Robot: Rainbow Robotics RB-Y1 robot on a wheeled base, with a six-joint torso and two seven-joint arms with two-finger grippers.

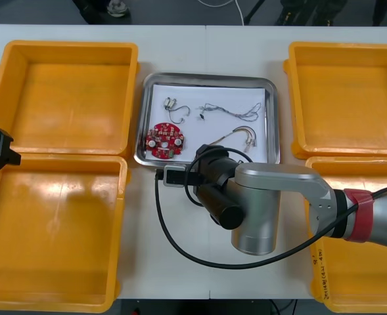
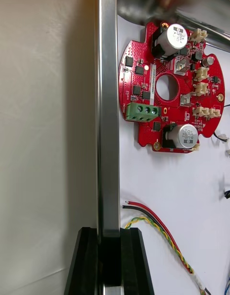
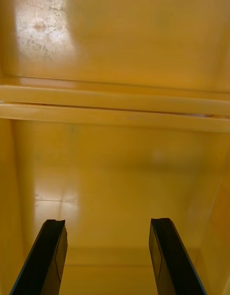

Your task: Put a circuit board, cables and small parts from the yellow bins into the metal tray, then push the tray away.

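Right gripper (image 2: pixel 109 233) clamped on near rim of metal tray (image 2: pixel 108 108). Round red circuit board (image 2: pixel 167 84) lies on tray's white inside, red and yellow cable (image 2: pixel 153 225) near it. Left gripper (image 3: pixel 106 223) over left yellow bins (image 3: pixel 115 170), fingers wide apart.

The metal tray (image 1: pixel 206 77), white inside, lies between the yellow bins (image 1: pixel 68 98). A round red circuit board (image 1: pixel 165 140) lies flat in it, with a red and yellow cable (image 1: pixel 240 134) beside the board and a black cable (image 1: pixel 229 110) beyond.
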